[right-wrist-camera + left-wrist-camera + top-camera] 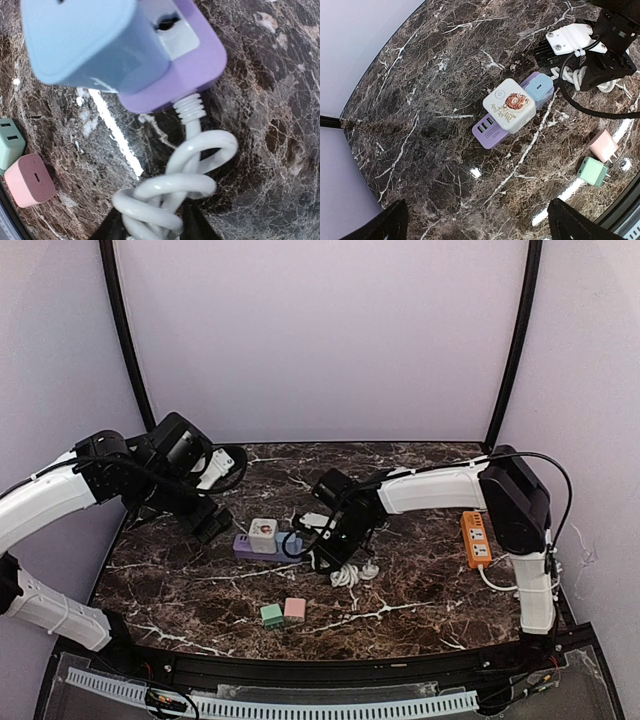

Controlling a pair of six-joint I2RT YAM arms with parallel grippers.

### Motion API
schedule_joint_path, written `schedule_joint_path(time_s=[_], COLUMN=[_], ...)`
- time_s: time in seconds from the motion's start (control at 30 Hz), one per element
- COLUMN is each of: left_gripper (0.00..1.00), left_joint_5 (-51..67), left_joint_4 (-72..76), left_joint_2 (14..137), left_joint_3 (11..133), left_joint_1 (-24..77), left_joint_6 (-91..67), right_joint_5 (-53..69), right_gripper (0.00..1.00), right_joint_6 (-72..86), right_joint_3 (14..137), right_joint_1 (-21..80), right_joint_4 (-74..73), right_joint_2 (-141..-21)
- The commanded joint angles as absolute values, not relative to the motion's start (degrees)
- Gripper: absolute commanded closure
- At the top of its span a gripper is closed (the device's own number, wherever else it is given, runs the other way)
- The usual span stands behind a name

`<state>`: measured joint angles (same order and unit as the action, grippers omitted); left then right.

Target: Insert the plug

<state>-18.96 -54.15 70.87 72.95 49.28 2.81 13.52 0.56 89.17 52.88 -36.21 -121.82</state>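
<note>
Found the left gripper (482, 220) released, fingers (390, 222) spread wide with nothing between, hanging off to the left of the strip (512, 112). Found the right gripper (155, 229) low over the cord (190, 150), its fingers set close on either side of the coiled loops. Could not tell whether clamped on them or merely beside them.

Placed the blue plug (539, 87) just ahead of the right gripper, beyond the coil, standing on the strip's cord end, just beside the white cube (509, 105) and to the right of the left gripper. Judged it upright, long axis vertical, prongs down into the strip, port face up; could not tell whether pushed fully home. Noted an open socket (167, 22) on its cord side. Read the strip's long axis as running from the left gripper's side toward the right gripper.

Spotted a pink plug (602, 145) and a green plug (592, 171) lying flat off to one side of the right gripper, prongs turned away from the strip.

Judged the step as steadying the strip by its cord end — insertion either nearly done on the blue plug or not yet begun on a loose one. Next move would call for a firm hold there, then a straight downward press along the plug's axis, prongs lined up with the slots, no tipping.
</note>
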Motion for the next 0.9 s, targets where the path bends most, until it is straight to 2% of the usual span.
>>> schedule_joint_path(time_s=[0.0, 0.1, 0.33, 0.7, 0.87], left_gripper=[0.01, 0.02, 0.02, 0.02, 0.01], left_joint_5=[-18.54, -18.18, -17.24, -15.07, -14.65], left_joint_4=[-57.48, -57.77, -59.42, -61.91, -63.33], left_joint_2=[67.82, 66.6, 65.46, 64.61, 65.22], left_joint_3=[71.66, 70.87, 70.82, 72.43, 73.89], left_joint_1=[49.03, 49.03, 49.03, 49.11, 49.09], left_joint_6=[0.32, -0.56, -2.85, -5.46, -6.61], right_joint_5=[9.6, 8.64, 7.2, 7.91, 3.36], right_gripper=[0.81, 1.0, 1.0, 1.0, 1.0], right_joint_6=[1.83, 2.37, 3.78, 5.59, 3.46], right_joint_3=[90.28, 91.3, 97.25, 113.01, 121.32], right_joint_1=[53.35, 53.29, 51.22, 39.84, 34.97], right_joint_4=[-36.97, -37.25, -37.8, -41.22, -43.83], right_joint_2=[-124.02, -124.94, -128.21, -137.15, -141.72])
